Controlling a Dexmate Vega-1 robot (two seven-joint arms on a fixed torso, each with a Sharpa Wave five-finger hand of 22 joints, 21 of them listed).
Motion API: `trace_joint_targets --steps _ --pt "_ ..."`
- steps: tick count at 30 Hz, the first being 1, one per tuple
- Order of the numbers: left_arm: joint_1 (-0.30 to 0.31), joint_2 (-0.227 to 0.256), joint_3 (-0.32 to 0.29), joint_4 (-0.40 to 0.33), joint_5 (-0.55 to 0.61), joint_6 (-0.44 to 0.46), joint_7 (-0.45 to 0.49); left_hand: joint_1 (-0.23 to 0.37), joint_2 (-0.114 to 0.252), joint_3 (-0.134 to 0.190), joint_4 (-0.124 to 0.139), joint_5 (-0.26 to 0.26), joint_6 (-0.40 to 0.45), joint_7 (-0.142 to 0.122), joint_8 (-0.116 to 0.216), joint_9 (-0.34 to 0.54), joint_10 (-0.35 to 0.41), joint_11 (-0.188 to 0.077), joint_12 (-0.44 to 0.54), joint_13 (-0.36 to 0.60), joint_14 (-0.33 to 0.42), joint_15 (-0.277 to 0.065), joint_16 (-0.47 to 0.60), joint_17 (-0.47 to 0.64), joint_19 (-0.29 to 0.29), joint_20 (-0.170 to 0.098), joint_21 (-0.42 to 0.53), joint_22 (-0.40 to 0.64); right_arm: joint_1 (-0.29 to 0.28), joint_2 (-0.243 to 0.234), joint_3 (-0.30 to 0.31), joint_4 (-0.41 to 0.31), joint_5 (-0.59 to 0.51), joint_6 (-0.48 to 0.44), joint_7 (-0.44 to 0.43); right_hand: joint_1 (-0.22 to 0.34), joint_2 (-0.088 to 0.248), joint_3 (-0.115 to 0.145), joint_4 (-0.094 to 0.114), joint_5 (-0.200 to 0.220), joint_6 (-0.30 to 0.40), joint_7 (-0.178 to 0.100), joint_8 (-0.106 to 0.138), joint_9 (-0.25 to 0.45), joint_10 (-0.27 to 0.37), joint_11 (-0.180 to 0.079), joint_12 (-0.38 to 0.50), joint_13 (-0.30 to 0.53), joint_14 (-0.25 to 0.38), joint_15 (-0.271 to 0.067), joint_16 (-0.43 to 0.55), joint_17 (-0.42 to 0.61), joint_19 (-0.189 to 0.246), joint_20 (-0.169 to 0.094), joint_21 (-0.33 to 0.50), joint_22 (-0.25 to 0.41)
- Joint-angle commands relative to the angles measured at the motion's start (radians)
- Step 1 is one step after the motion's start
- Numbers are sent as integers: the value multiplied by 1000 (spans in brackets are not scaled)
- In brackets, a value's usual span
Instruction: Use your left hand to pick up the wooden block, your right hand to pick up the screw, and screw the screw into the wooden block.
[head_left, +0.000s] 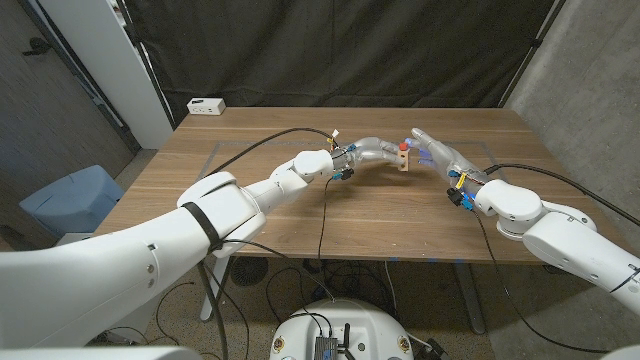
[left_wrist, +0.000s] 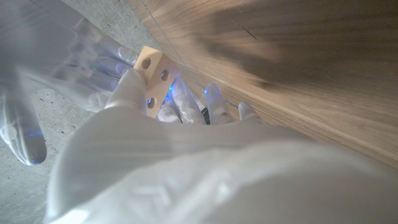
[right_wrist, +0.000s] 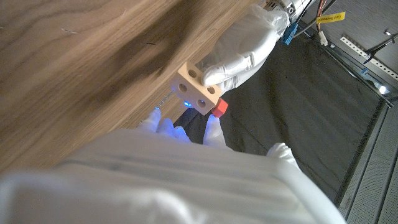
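My left hand (head_left: 372, 153) holds the pale wooden block (head_left: 404, 162) above the middle of the table (head_left: 285, 210), a little toward the far side. The block (right_wrist: 198, 90) has round holes in its faces, and my left hand (right_wrist: 244, 46) wraps its far end. The screw's red head (right_wrist: 219, 109) sits against the block's side, seen as a red dot (head_left: 402, 146) on top of the block. My right hand (head_left: 436, 153) meets the block from the right, and its fingertips (right_wrist: 212, 127) reach beside the red head. The block (left_wrist: 152, 76) stands between my left hand's fingers (left_wrist: 186, 102).
A small white box (head_left: 206, 105) lies at the table's far left corner. Black cables (head_left: 322, 215) run across the tabletop under both arms. A blue bin (head_left: 68, 200) stands on the floor to the left of the table.
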Motion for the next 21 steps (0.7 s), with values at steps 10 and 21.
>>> trace_joint_targets --steps 10,21 --pt "-1 1 3 0 -1 -10 -3 -4 1 6 -1 8 5 -2 7 4 -3 1 1 0 1 2 0 3 1 5 4 2 -22 -17 6 -30 6 -1 -12 -8 -4 -4 3 9 5 6 5 2 -91 -5 5 2 -142 4 4 1 -7 7 3 3" --pt "2 0 1 -1 -2 -13 -7 -3 1 7 -1 8 5 -2 7 4 -3 1 1 0 1 1 0 3 1 6 4 2 -48 -26 22 -52 8 -7 -26 -9 -4 -5 4 9 6 5 6 2 -90 -6 5 2 -142 4 4 1 -8 8 3 3"
